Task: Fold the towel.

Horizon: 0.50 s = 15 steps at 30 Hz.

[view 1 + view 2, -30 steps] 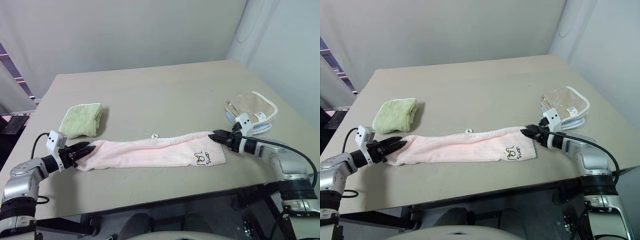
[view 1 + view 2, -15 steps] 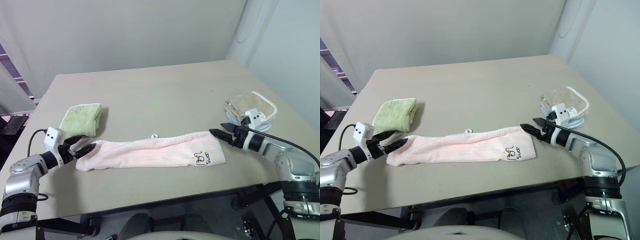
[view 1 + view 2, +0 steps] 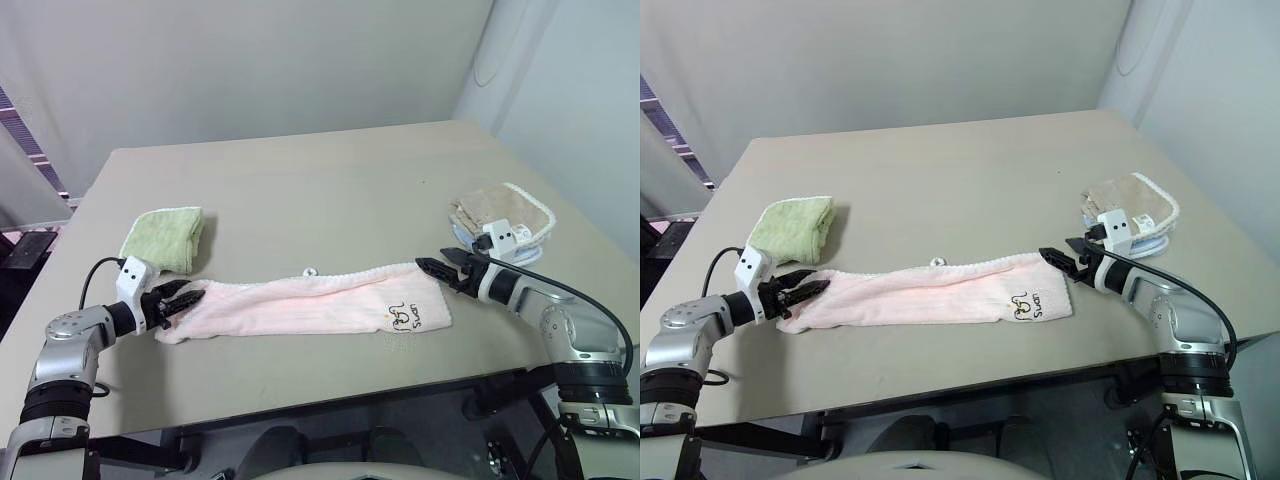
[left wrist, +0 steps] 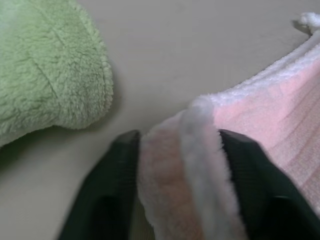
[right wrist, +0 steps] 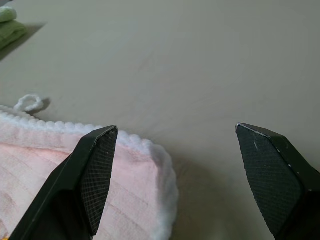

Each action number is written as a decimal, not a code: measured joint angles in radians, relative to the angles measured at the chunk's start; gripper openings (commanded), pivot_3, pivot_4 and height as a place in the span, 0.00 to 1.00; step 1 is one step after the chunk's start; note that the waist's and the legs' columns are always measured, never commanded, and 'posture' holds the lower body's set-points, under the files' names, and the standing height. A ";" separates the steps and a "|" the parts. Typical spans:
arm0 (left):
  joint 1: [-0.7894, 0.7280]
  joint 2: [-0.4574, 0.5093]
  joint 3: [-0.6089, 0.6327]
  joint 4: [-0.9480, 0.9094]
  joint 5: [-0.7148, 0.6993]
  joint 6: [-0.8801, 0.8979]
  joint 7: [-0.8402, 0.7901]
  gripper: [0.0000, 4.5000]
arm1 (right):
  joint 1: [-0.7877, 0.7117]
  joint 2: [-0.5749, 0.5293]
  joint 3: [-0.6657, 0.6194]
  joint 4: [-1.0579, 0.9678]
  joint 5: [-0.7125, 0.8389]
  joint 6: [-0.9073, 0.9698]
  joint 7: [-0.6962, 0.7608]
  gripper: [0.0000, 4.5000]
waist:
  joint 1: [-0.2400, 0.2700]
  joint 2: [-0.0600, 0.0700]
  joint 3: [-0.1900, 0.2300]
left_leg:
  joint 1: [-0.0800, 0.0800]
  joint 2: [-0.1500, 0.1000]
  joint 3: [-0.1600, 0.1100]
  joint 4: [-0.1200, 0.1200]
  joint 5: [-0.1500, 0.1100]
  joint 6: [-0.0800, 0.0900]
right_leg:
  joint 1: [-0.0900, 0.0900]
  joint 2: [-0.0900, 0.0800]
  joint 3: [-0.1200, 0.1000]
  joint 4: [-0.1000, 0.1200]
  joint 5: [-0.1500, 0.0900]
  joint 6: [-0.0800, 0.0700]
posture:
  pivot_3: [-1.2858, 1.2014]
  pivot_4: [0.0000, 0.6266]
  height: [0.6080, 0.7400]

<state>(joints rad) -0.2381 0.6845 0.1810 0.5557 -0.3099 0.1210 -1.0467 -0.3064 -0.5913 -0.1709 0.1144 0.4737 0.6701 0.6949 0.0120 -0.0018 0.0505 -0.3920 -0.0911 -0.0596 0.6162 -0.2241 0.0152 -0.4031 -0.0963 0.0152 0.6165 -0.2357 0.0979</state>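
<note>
Left eye view: the towel [image 3: 310,305] is seen lying flat on the counter [image 3: 300,190] as a long, narrow pink strip running from one side to the other near the front edge, with its white edging along the far side and a small white loop [image 3: 311,271] just beyond that edge. A dark embroidered mark [image 3: 405,314] is shown near the towel's right end. The left gripper [image 3: 178,300] is placed at the towel's left end; in the left wrist view its two black fingers [image 4: 107,200] are seen closing on either side of a bunched fold of the pink cloth, so the end is between them but not yet grasped. The right gripper [image 3: 447,270] is held just beside the towel's far right corner; in the right wrist view its fingers [image 5: 92,175] are spread wide apart with nothing between them, one fingertip being over the white-edged corner and the other over bare counter. A small folded green cloth [image 3: 163,239] is seen near the left gripper, beyond the towel's left end and apart from it. A beige cloth with white trim [image 3: 502,215] is found just behind the right gripper.
</note>
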 measured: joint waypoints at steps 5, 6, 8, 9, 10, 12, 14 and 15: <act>0.010 0.002 0.007 -0.002 -0.016 0.020 -0.033 0.01 | 0.000 0.000 0.000 0.000 -0.001 -0.004 -0.004 0.88 | 0.001 0.000 0.000 | 0.000 0.000 0.000 0.000 0.000 0.000 | 0.000 0.000 0.000 0.000 0.000 0.000 | 0.52 0.00 1.00; 0.010 0.002 0.011 -0.002 -0.020 0.026 -0.031 0.01 | 0.000 0.000 0.001 0.000 -0.003 -0.009 -0.004 0.88 | 0.001 0.000 0.000 | 0.000 0.000 0.000 0.000 0.000 0.000 | 0.000 0.000 0.000 0.000 0.000 0.000 | 0.52 0.00 1.00; 0.009 0.002 0.024 -0.002 -0.030 0.039 -0.023 0.01 | 0.000 0.001 0.001 0.000 -0.010 -0.018 -0.005 0.88 | 0.001 0.000 0.000 | 0.000 0.000 0.000 0.000 0.000 0.000 | 0.000 0.000 0.000 0.000 0.000 0.000 | 0.52 0.00 1.00; 0.008 0.001 0.033 -0.002 -0.032 0.047 -0.017 0.01 | 0.000 0.003 0.001 0.000 -0.012 -0.021 -0.006 0.88 | 0.001 0.000 0.000 | 0.000 0.000 0.000 0.000 0.000 0.000 | 0.000 0.000 0.000 0.000 0.000 0.000 | 0.52 0.00 1.00; 0.005 0.001 0.039 -0.002 -0.036 0.049 -0.008 0.01 | 0.000 0.004 0.001 0.000 -0.015 -0.023 -0.006 0.88 | 0.001 0.000 0.000 | 0.000 0.000 0.000 0.000 0.000 0.000 | 0.000 0.000 0.000 0.000 0.000 0.000 | 0.52 0.00 1.00; -0.005 -0.003 0.044 -0.002 -0.040 0.054 0.014 0.01 | 0.000 0.005 0.002 0.000 -0.019 -0.026 -0.005 0.88 | 0.001 0.000 0.000 | 0.000 0.000 0.000 0.000 0.000 0.000 | 0.000 0.000 0.000 0.000 0.000 0.001 | 0.52 0.00 1.00; -0.012 -0.007 0.049 -0.001 -0.044 0.061 0.032 0.01 | 0.000 0.011 0.004 0.000 -0.020 -0.031 -0.004 0.88 | 0.001 0.000 0.000 | 0.000 0.000 0.000 0.000 0.000 0.000 | 0.000 0.000 0.000 0.000 0.001 0.001 | 0.52 0.00 1.00; -0.012 -0.008 0.049 -0.001 -0.045 0.067 0.036 0.01 | 0.000 0.015 0.004 0.000 -0.020 -0.032 -0.003 0.88 | 0.001 0.000 0.000 | 0.000 0.000 0.000 0.000 0.000 0.000 | 0.000 0.000 0.000 0.000 0.001 0.002 | 0.52 0.00 1.00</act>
<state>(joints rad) -0.2499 0.6766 0.2301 0.5543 -0.3550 0.1876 -1.0105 -0.3061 -0.5760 -0.1665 0.1144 0.4535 0.6378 0.6915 0.0128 -0.0019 0.0504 -0.3920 -0.0911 -0.0596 0.6163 -0.2240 0.0153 -0.4032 -0.0961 0.0151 0.6166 -0.2348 0.0994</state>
